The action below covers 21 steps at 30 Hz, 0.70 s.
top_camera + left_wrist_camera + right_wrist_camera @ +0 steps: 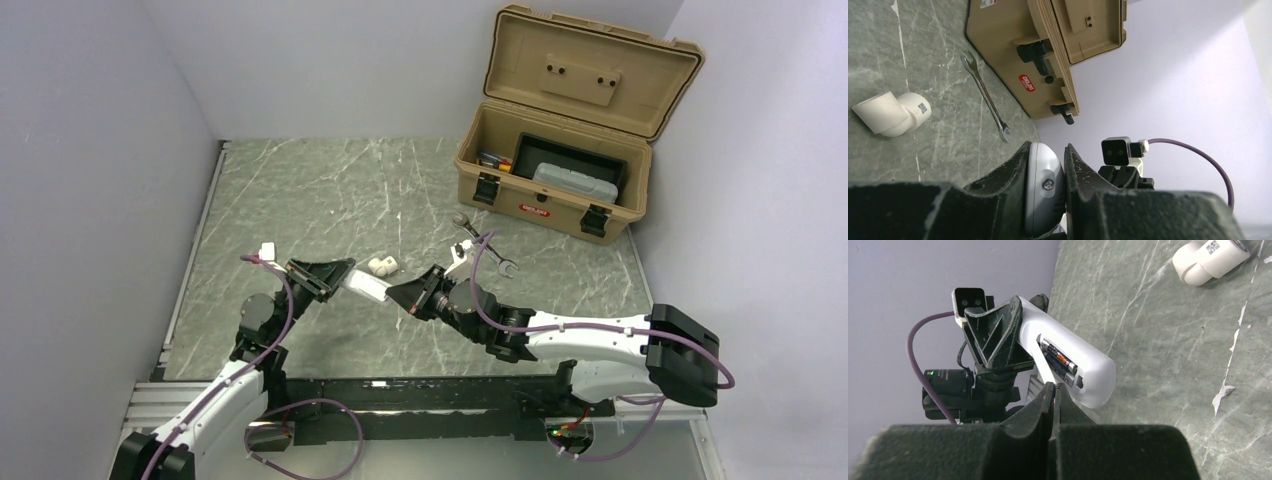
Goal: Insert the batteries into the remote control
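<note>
The white remote control is held off the table, back side up, with my left gripper shut on one end of it. In the left wrist view its rounded end sits clamped between the two black fingers of that gripper. The right wrist view shows the open battery compartment with two dark batteries lying side by side inside the remote control. My right gripper is shut on the thin white battery cover, its tips right at the compartment's near end. In the top view it meets the remote's free end.
A white pipe elbow lies on the grey marbled table just behind the remote. A silver wrench lies further right. An open tan toolbox stands at the back right. White walls close in both sides.
</note>
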Each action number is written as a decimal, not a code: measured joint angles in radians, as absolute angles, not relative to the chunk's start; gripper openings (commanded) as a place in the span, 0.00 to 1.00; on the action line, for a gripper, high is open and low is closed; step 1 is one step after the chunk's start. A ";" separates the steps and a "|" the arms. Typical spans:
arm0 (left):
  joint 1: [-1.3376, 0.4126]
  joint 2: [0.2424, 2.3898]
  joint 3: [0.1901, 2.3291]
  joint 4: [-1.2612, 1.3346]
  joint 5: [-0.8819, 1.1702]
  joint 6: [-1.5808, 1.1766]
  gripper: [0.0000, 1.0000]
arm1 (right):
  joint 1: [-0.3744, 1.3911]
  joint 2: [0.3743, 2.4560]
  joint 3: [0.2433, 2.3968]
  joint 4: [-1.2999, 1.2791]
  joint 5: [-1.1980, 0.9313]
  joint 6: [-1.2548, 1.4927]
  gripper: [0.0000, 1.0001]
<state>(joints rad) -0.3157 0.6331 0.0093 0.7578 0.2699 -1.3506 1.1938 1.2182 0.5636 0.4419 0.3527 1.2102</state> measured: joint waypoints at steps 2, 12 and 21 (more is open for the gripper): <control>-0.316 0.633 0.009 0.758 0.270 -1.351 0.00 | 1.194 1.218 0.564 0.442 0.348 1.216 0.00; -0.316 0.633 0.009 0.758 0.272 -1.351 0.00 | 1.194 1.207 0.564 0.424 0.343 1.232 0.00; -0.316 0.632 0.009 0.759 0.272 -1.351 0.00 | 1.194 1.184 0.561 0.402 0.377 1.242 0.00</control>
<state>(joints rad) -0.3157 0.6323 0.0093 0.7589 0.2722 -1.3514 1.1938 1.1839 0.5606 0.4015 0.3767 1.2423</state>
